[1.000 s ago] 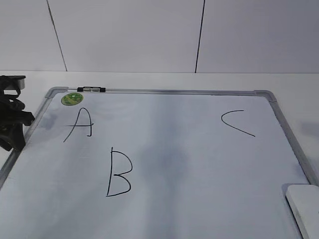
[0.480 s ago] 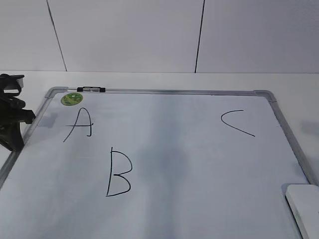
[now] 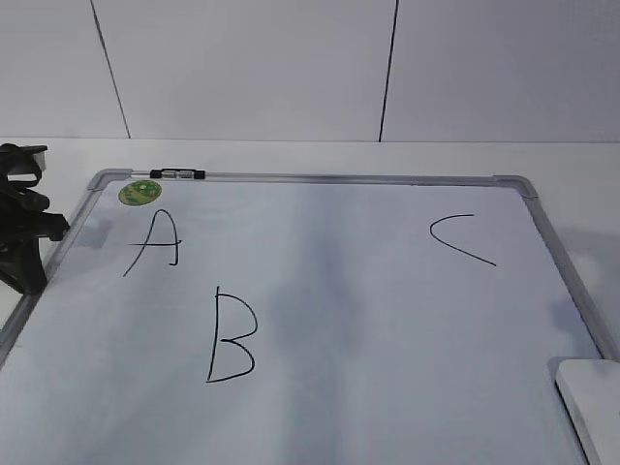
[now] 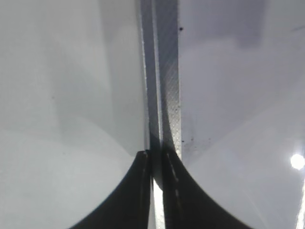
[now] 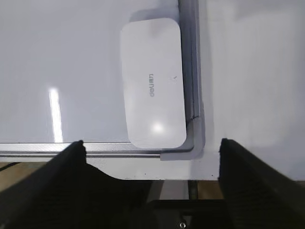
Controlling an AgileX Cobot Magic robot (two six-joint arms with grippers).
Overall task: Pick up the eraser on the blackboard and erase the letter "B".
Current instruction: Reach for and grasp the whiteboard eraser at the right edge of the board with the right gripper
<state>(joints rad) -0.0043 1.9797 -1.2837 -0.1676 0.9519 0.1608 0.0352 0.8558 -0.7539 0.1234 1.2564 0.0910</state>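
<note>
The blackboard (image 3: 387, 320) lies flat and bears a black "A" (image 3: 155, 242), the letter "B" (image 3: 231, 334) and a "C" (image 3: 460, 237). The white eraser (image 3: 593, 407) lies in the board's near right corner. It also shows in the right wrist view (image 5: 152, 81), flat against the frame. My right gripper (image 5: 151, 145) is open and empty, its fingers spread wide just short of the eraser's near end. It is out of the exterior view. My left gripper (image 3: 27, 262) is shut and empty over the board's left frame rail (image 4: 164, 86). It also shows in the left wrist view (image 4: 156, 160).
A round green sticker (image 3: 139, 192) and a small black clip (image 3: 177, 174) sit at the board's far left corner. A white table (image 3: 572, 160) surrounds the board, with a white panelled wall (image 3: 291, 68) behind. The table's front edge (image 5: 143, 167) lies under the right gripper.
The left gripper has closed at the board's left edge. A faint shadow has moved along the right frame towards the eraser. The letters and eraser have not moved.
</note>
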